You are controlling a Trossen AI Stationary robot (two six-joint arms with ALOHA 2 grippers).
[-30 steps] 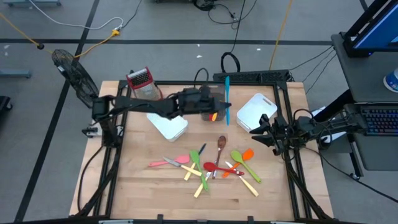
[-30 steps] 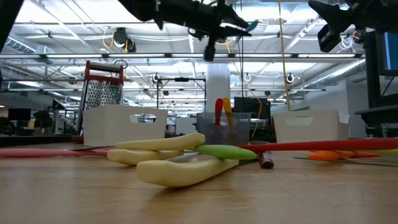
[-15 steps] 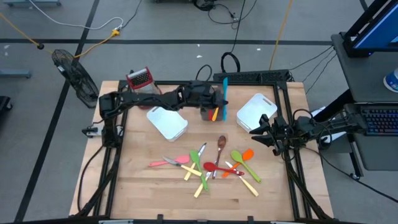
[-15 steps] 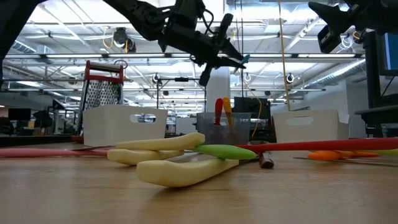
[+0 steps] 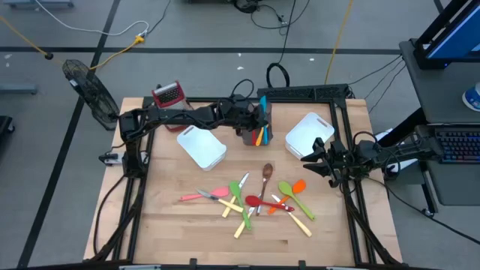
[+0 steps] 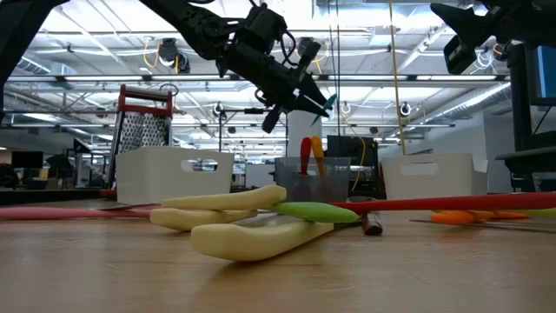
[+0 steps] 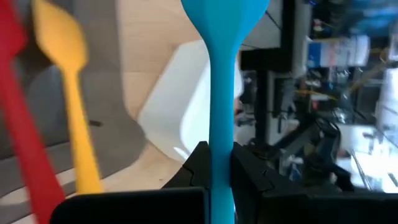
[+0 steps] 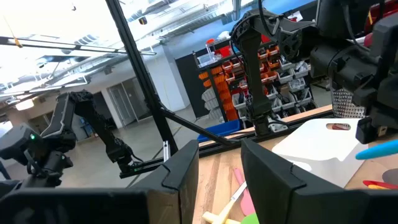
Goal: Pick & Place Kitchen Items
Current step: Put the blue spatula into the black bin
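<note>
High view, left to right. Red-topped box grater stands at the table's back-left corner, with the left arm stretched across just in front of it. White bin lies in front of that arm. Left gripper hangs over the grey bin at back centre, fingers clamped on a blue spatula; its blade end points away from the table front. Red and orange-yellow utensils already stand in the grey bin. A second white bin sits right of it.

Loose kitchen items lie in a heap at table centre: pink, green, cream-handled, red and orange pieces, plus a brown wooden spoon at the heap's back edge. Right gripper waits at the right table edge, just beside the second white bin, fingers apart and holding nothing.

Low view: cream handles and a green spoon fill the foreground and partly hide the grey bin's base; the left gripper is clearly in the air above the bin, which the high view cannot settle.

Left wrist view alone shows the grip itself: both dark fingers pressed on the blue handle, with red and yellow handles alongside.
</note>
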